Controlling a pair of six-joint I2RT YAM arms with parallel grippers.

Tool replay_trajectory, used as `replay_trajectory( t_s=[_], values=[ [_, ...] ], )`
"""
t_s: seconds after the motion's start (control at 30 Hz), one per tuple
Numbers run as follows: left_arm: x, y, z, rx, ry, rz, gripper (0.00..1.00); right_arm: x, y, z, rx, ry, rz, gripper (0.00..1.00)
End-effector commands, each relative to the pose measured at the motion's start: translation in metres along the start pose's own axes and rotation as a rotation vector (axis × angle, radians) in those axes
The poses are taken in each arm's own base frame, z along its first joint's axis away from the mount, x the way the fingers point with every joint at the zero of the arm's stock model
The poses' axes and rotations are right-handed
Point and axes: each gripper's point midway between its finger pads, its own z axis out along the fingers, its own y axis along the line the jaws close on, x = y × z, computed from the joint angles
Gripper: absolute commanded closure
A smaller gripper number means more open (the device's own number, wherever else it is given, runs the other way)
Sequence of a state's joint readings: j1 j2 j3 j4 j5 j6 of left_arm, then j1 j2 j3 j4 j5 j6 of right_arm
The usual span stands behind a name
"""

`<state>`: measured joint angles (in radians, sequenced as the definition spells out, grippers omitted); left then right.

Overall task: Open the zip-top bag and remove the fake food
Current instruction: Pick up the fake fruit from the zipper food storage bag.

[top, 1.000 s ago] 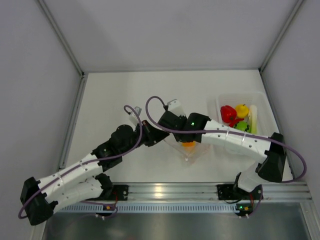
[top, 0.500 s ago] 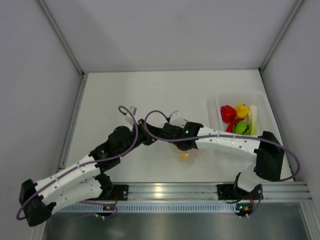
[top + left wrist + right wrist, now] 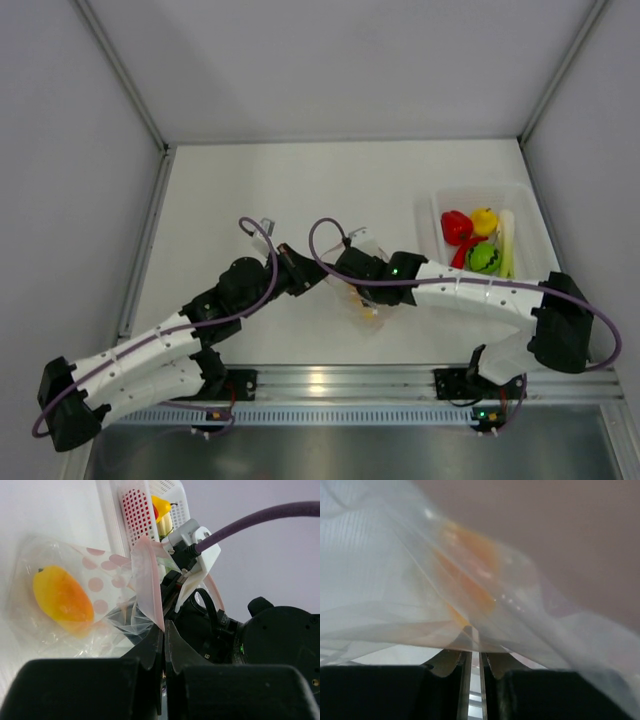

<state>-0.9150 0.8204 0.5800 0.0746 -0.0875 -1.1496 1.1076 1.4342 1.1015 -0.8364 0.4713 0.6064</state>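
Right arm has dropped in the last second and the zip-top bag (image 3: 365, 303) came down with it, low over the surface (image 3: 250, 180) between the arms. Left gripper (image 3: 164, 630) is clamped on the pink zip strip (image 3: 147, 585). Right gripper (image 3: 474, 656) has its jaws nearly together at the film, but I can't tell if it grips. Orange fake food (image 3: 62, 600) is still inside, so the bag isn't emptied yet.
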Motion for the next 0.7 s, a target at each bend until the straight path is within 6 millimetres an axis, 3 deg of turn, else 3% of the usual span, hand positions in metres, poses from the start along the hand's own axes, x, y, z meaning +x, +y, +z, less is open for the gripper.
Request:
replay_trajectory(
  t_s=[0.0, 0.13, 0.27, 0.37, 0.5, 0.67],
  values=[
    [-0.007, -0.009, -0.006, 0.053, -0.042, 0.003, 1.00, -0.002, 0.022, 0.010, -0.093, 0.009, 0.067, 0.89],
    [-0.005, -0.003, -0.008, 0.045, -0.041, 0.006, 1.00, 0.000, 0.026, 0.019, -0.097, 0.008, 0.053, 0.88],
    [-0.001, -0.005, -0.006, 0.051, -0.018, 0.021, 1.00, -0.007, 0.028, 0.026, -0.085, -0.025, 0.043, 0.78],
    [0.002, -0.009, -0.004, 0.061, 0.006, 0.034, 1.00, -0.008, 0.029, 0.037, -0.050, -0.020, 0.025, 0.80],
    [0.008, -0.012, -0.001, 0.066, 0.041, 0.056, 1.00, -0.015, 0.042, 0.048, -0.087, -0.053, 0.027, 0.75],
    [0.014, 0.000, -0.001, 0.047, 0.053, 0.058, 1.00, -0.026, 0.044, 0.064, -0.059, -0.088, 0.059, 0.74]
  ],
)
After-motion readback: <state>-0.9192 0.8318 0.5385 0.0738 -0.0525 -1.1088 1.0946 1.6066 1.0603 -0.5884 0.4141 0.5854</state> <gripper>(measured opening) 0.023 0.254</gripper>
